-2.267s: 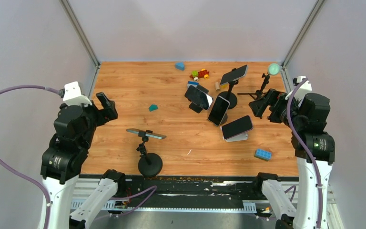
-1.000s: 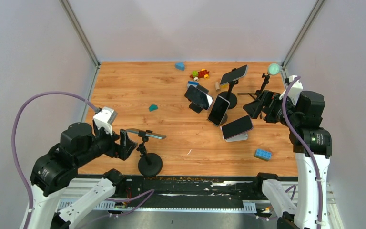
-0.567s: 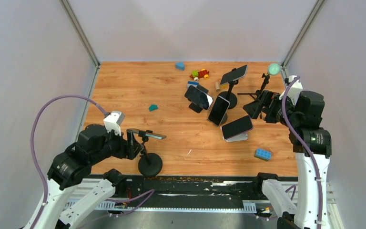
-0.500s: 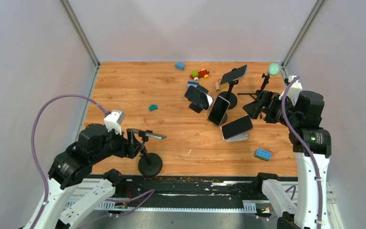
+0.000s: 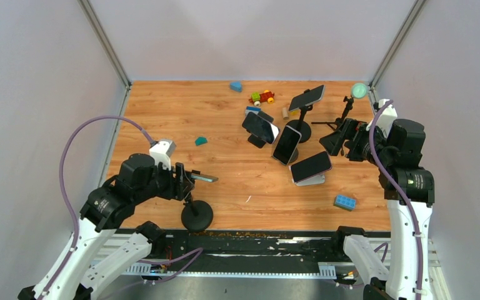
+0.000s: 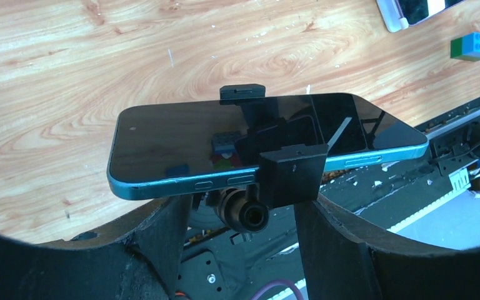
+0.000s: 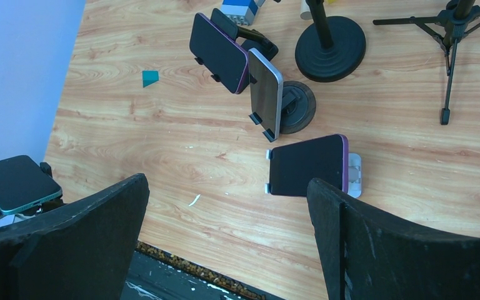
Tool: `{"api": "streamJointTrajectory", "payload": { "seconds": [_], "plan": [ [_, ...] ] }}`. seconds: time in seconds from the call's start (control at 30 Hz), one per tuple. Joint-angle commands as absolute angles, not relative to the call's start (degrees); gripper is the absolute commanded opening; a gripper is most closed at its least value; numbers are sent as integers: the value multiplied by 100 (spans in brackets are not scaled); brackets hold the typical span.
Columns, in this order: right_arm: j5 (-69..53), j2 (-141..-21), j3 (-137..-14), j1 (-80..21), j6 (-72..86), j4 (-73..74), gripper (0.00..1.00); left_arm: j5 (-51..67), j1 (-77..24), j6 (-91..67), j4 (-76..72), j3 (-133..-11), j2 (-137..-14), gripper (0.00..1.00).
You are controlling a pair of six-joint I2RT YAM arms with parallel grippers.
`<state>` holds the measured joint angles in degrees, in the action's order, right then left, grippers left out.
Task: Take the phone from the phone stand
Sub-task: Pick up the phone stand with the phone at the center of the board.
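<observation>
Phone [image 5: 198, 177] stands nearly upright, clamped in its black stand [image 5: 197, 216], lower left of the top view, near the front edge of the table [image 5: 162, 112]; left gripper [image 5: 184, 182] is at the phone's long side edge, closing, one finger [image 6: 156, 244] on each side of the stand's clamp, grasping nothing; right gripper [image 5: 339, 139] at far right, spread wide, empty; other mounted phones [image 5: 286, 144] centre-right.

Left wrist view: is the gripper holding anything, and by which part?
Nothing is held. The left gripper is closing; its fingers flank the phone stand just below the phone, without gripping either.
</observation>
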<state>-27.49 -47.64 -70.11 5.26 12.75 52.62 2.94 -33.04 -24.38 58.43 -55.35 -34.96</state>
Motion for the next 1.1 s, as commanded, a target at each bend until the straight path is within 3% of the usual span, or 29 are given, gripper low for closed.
{"api": "streamJointTrajectory", "payload": {
  "seconds": [0.0,0.67,0.97,1.07],
  "plan": [
    [-2645,-4748,-7071,489,1195,5157,100,355,-3333,-2402,5479,-5289,-3457,68],
    [-2542,-4783,-7065,484,1187,5153,100,146,-3333,-2762,5095,-4608,-3295,58],
    [-2588,-4795,-7061,491,1217,5150,100,134,-3334,-2707,4952,-4698,-3253,43],
    [-2648,-4799,-7049,487,1222,5141,100,232,-3336,-2719,4723,-4675,-3252,34]
  ]
}}
